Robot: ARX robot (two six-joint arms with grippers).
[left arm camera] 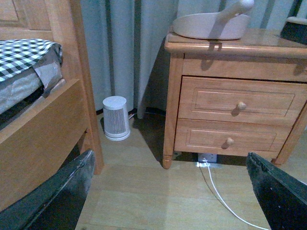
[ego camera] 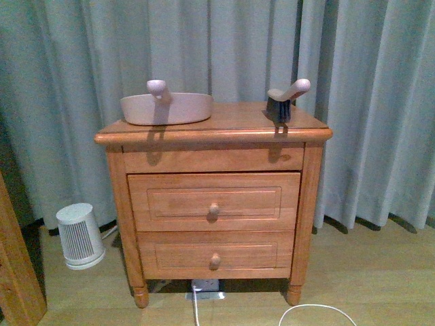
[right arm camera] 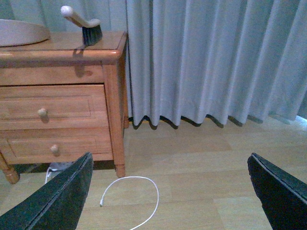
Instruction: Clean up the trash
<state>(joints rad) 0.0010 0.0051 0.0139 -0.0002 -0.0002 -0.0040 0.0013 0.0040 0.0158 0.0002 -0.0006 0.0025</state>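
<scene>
No crumpled white trash wad shows in any view; it is hidden or out of view. A pale pink dustpan lies on the wooden nightstand, handle up; it also shows in the left wrist view. A pale-handled, dark-bristled brush stands at the nightstand's right side, and shows in the right wrist view. My left gripper is open and empty, low over the floor in front of the nightstand. My right gripper is open and empty over the floor to the nightstand's right. Neither arm shows in the front view.
A white heater stands on the floor left of the nightstand. A wooden bed frame with checked bedding is further left. A white cable loops on the floor. A power socket lies under the nightstand. Curtains hang behind.
</scene>
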